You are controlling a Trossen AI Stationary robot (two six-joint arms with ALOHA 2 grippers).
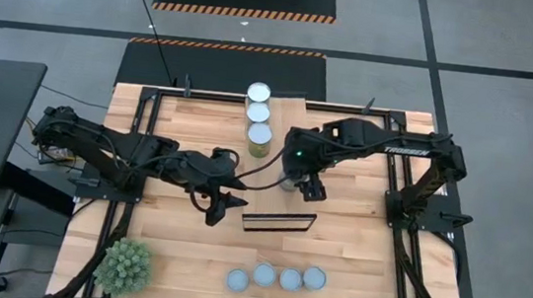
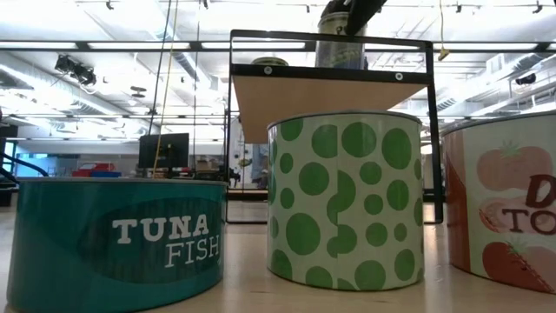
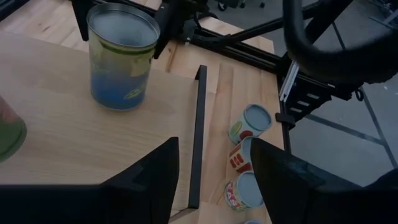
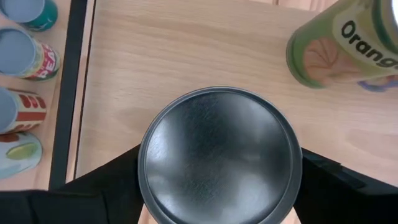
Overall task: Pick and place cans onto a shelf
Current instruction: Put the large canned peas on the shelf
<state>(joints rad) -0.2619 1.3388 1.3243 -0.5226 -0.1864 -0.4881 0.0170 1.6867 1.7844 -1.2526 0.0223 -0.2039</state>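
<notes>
The right hand (image 4: 219,186) is over the shelf (image 4: 186,56), and a can (image 4: 219,155) stands upright between its two fingers, which sit wide at its sides; I judge it is gripping the can, bottom at the shelf top. The can's long axis is vertical, so the release should go straight up. The left hand (image 3: 214,168) waits half open, empty, near the shelf edge. Four cans (image 1: 276,278) stay on the counter (image 1: 177,249).

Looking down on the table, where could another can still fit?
Bare wood lies between the plant ball and the shelf, and right of the front row of cans. It is crowded mid-table, around both claws and the back column of cans.
</notes>
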